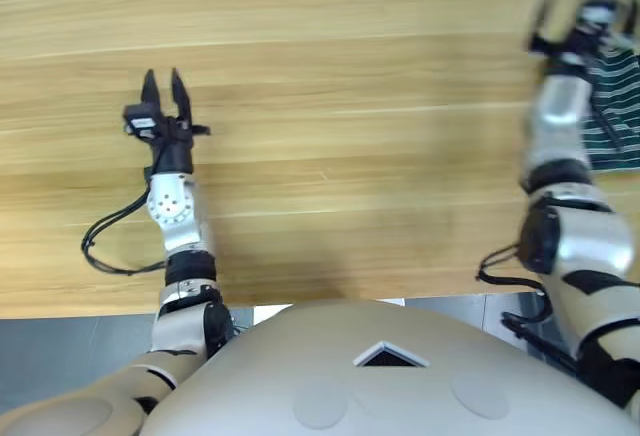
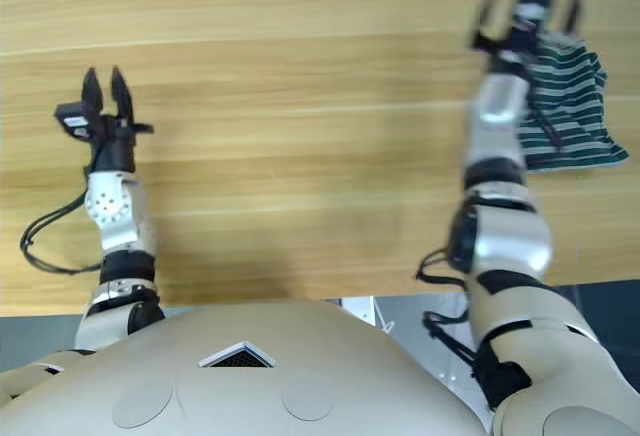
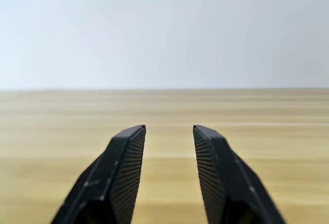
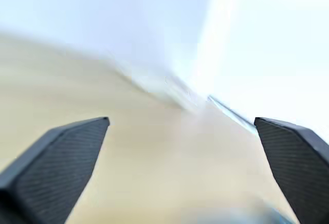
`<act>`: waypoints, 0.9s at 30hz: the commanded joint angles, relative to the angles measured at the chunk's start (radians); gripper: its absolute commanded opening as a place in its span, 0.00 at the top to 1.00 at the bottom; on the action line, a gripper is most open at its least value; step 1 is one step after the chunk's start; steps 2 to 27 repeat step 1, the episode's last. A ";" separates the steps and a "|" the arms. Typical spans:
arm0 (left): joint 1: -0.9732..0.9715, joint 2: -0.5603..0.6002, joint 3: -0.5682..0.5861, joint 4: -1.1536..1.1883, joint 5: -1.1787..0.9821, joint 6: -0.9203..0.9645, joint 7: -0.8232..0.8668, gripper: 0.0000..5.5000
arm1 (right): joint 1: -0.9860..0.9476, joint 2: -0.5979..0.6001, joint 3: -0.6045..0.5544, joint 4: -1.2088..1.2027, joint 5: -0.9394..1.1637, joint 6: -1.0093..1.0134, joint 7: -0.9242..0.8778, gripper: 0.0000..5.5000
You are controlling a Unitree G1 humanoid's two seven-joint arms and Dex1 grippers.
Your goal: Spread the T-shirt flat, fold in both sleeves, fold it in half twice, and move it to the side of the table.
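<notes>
Wooden table (image 1: 350,156) beneath both arms. Striped T-shirt (image 2: 575,106) in a folded bundle at the right edge, long axis running near to far along that edge. Right gripper (image 2: 530,6) spread wide and holding nothing, just past the bundle's far inner corner; cloth back toward the near edge from the jaws. Left gripper (image 1: 162,78) slightly parted, empty, well apart toward the left edge. Nothing in the way. Probably placed already.

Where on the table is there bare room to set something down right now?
The wide stretch of table between the left gripper and the right gripper is bare wood, front edge to far side. The right side is crowded: the striped T-shirt lies there, close by the right gripper.
</notes>
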 commanded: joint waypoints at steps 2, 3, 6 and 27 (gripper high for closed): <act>-0.078 -0.007 -0.054 0.047 0.107 0.017 0.114 0.55 | -0.017 0.216 0.157 0.063 -0.110 0.071 -0.016 0.05; -0.078 -0.007 -0.054 0.047 0.107 0.017 0.114 0.55 | -0.017 0.216 0.157 0.063 -0.110 0.071 -0.016 0.05; -0.078 -0.007 -0.054 0.047 0.107 0.017 0.114 0.55 | -0.017 0.216 0.157 0.063 -0.110 0.071 -0.016 0.05; -0.078 -0.007 -0.054 0.047 0.107 0.017 0.114 0.55 | -0.017 0.216 0.157 0.063 -0.110 0.071 -0.016 0.05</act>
